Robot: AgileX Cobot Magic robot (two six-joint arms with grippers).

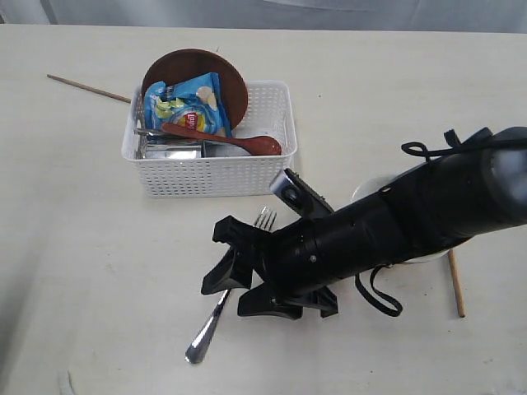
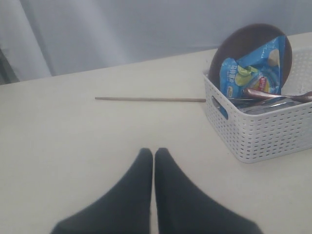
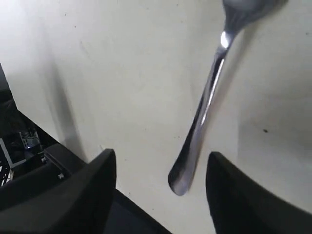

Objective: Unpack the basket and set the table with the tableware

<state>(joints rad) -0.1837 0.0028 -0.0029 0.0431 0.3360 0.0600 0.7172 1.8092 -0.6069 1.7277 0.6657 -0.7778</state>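
Lying far left: a wooden chopstick (image 1: pixel 89 89) on the cream worktop (image 1: pixel 82 247), alone, slanting toward the basket's left end; its near tip reaches the basket's rim.
Left gripper: seen only in the left wrist view; the left gripper (image 2: pixel 153 153) has its two dark fingers pressed together with nothing between them. It hangs over bare worktop, well apart from the basket.
Basket: the white lattice basket (image 1: pixel 218 177) stands on the worktop left of centre, toward the far side.
Plate: a brown round plate (image 1: pixel 189 62) stands on edge inside the basket, rising above the rim.
Snack bag: a blue snack bag (image 1: pixel 188 105) leans against the plate's face.
Spoon: a red-brown wooden spoon (image 1: pixel 222 138) lies across the basket's contents, its bowl end pointing right.
Steel pieces: shiny steel pieces (image 1: pixel 169 151) lie low in the basket under the spoon; which items they are cannot be told.
Fork: a steel fork (image 1: pixel 210 325) lies flat on the worktop in front of the basket, tines toward it.
Right gripper: the right gripper (image 1: pixel 224 300) has its jaws wide apart, straddling the fork's handle without touching it.
Bowl: a white bowl (image 1: pixel 366 191) sits on the worktop, mostly hidden behind the right arm (image 1: pixel 428 206).
Far right: a second chopstick (image 1: pixel 455 284) lies on the worktop just beside the bowl.
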